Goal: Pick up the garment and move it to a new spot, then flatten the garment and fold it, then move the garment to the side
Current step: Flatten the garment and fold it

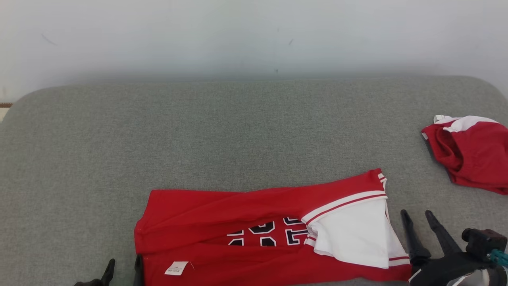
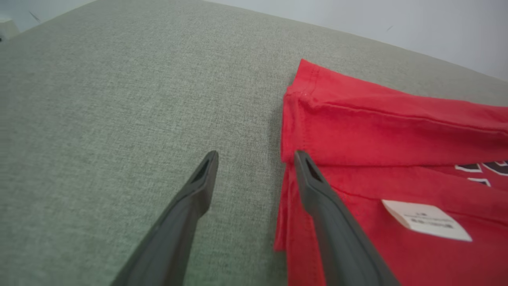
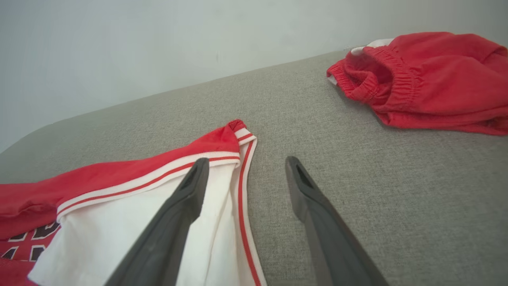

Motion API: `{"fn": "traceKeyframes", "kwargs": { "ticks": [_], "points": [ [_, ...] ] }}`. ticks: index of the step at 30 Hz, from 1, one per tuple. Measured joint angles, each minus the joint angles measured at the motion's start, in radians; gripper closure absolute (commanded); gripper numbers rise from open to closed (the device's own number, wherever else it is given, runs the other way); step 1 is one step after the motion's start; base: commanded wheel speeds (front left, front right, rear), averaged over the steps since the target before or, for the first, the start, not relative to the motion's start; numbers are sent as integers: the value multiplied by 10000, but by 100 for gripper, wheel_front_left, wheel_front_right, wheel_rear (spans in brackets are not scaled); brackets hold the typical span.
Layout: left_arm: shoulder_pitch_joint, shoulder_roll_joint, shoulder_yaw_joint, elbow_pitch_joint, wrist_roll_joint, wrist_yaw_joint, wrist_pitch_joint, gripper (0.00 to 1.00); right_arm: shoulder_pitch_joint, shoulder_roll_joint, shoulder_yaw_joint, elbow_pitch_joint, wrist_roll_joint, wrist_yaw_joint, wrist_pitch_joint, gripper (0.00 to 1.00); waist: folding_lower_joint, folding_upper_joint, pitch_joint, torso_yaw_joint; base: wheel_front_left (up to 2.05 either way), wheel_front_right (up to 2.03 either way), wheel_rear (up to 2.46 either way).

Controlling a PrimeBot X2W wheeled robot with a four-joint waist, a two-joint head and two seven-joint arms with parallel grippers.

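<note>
**A:** Starting at the left pincer: spreading, or pressing together?

**B:** Spreading wide and pinching nothing. Straddling the left hem of the garment, with one finger hanging over the red cloth and the other over the bare grey cushion. Not managing to tell whether touching the cloth or hovering just above it.

**A:** And checking the right pincer?

**B:** Spreading wide as well, gripping nothing. Sitting at the near right, by the garment's right end, with one finger showing over the white panel and the other over bare cushion.

**A:** Moving outward, then: finding the garment where?

**B:** Lying along the near edge of the cushion, stretching from left to right between the two pincers. Showing dark numerals with white outlines near the middle, partly hidden between red folds. Carrying a small white label near the left end. Also carrying red-and-white striped trim along the far edge of the white panel at the right.

**A:** Seeing anything farther out?

**B:** Spotting a second red piece at the far right, well apart from the garment. Lying bunched up, showing a gathered elastic band and a bit of white. Beyond the cushion's far edge, making out a pale wall.
</note>
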Motion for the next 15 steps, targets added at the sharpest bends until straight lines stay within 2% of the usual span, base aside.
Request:
{"fn": "traceKeyframes", "kwargs": {
  "ticks": [9, 15],
  "points": [
    [197, 2, -326, -591, 92, 207, 0, 0, -25, 403, -81, 347, -512, 0, 0, 0, 0, 0, -155, 273, 0, 0, 0],
    [351, 0, -449, -1172, 284, 307, -2, 0, -29, 815, -637, 608, -1060, 0, 0, 0, 0, 0, -272, 344, 0, 0, 0]
  ]
}}
